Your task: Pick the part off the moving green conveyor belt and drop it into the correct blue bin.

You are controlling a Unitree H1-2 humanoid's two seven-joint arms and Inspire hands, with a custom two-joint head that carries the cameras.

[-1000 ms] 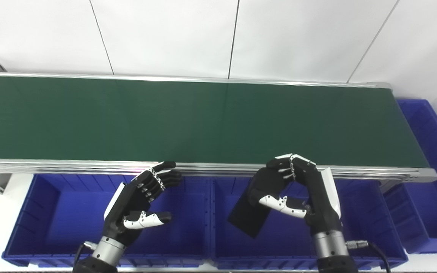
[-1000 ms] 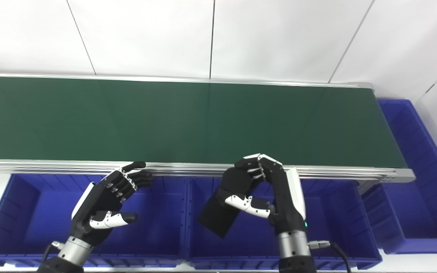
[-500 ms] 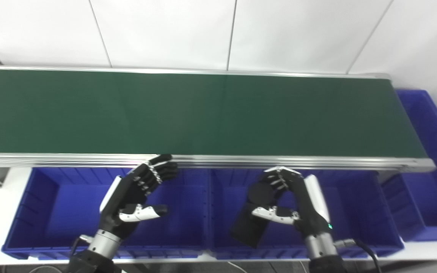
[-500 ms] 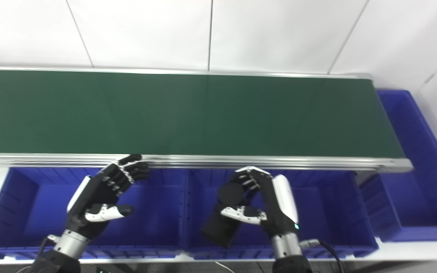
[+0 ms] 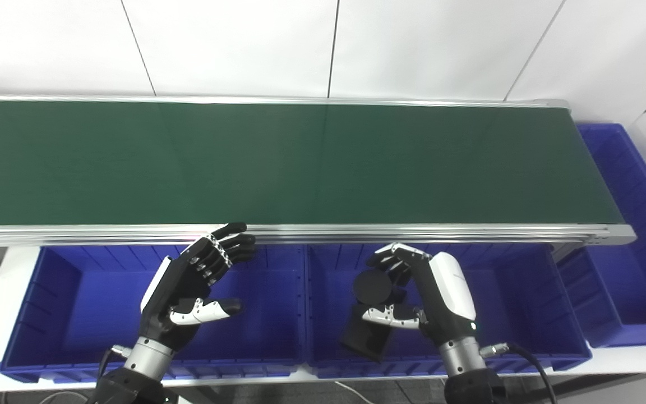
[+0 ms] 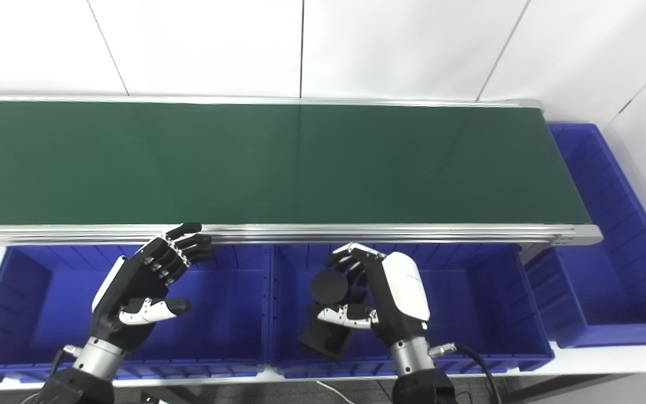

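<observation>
The right hand (image 5: 418, 297) was clamped on the black part (image 5: 369, 325) over the middle blue bin (image 5: 530, 314), its long axis tilted, round end toward the conveyor belt (image 5: 300, 163), while the left hand (image 5: 188, 292) hung with fingers apart.

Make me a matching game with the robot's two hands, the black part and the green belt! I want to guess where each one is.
Things:
1. left hand
2. right hand
3. black part
4. green belt

States:
A. nothing lying on it
B. open, over the left bin
C. shut on the part
D. held over the middle bin

Pairs: 1-B, 2-C, 3-D, 4-A
</observation>
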